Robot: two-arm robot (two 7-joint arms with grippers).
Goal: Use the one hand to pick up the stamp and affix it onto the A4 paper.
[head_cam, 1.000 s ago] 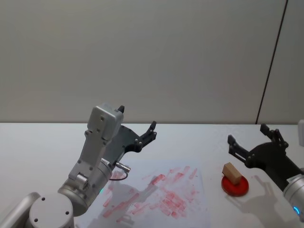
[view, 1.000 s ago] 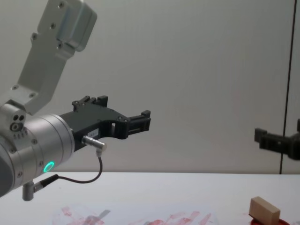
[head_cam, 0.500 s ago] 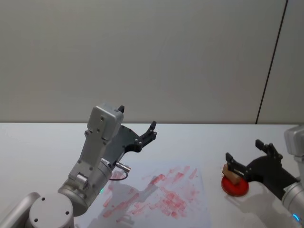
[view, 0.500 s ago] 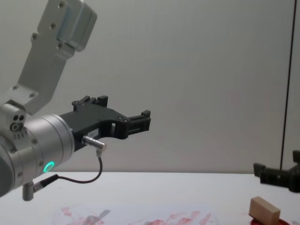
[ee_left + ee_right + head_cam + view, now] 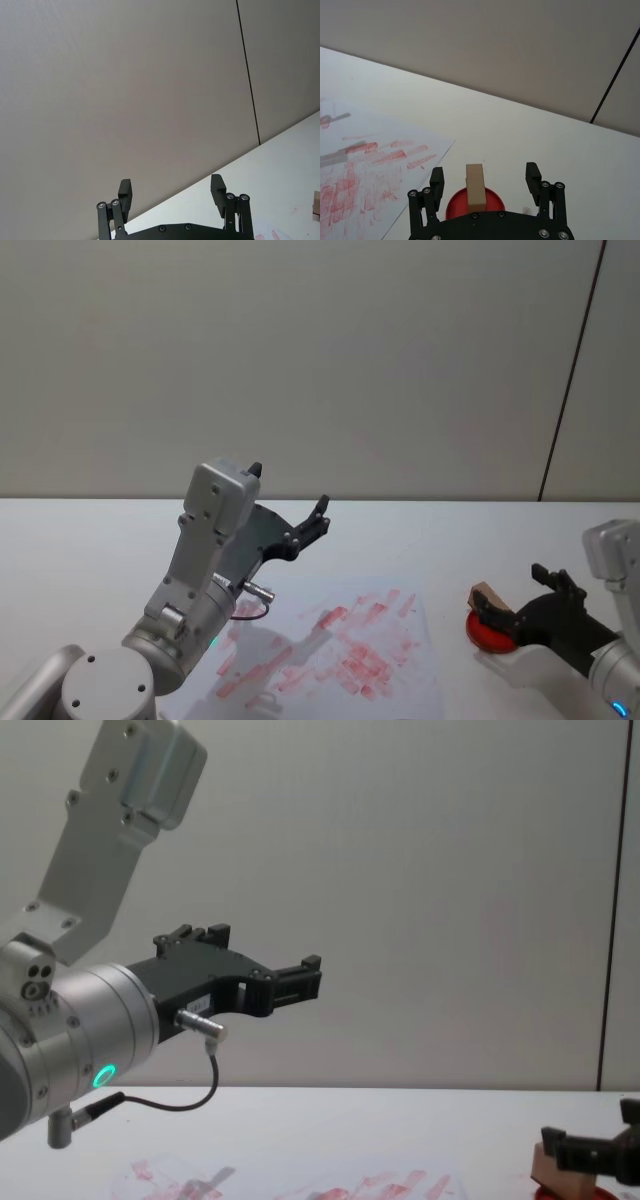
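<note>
Stamp (image 5: pixel 475 186) atop ink pad (image 5: pixel 495 202), right of the A4 paper (image 5: pixel 410 660), between the right gripper (image 5: pixel 485 176) fingers, left gripper (image 5: pixel 171 186) raised at the paper's left.

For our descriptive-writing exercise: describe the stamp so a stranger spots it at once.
On the white table, right of the red-smeared A4 paper, lies a round red ink pad. The stamp stands on it between the open fingers of the right gripper: a tan wooden block, unlike the flat pad.

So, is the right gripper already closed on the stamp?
No: in the right wrist view the right gripper stands open, a finger on each side of the stamp, which rests on the red ink pad.
</note>
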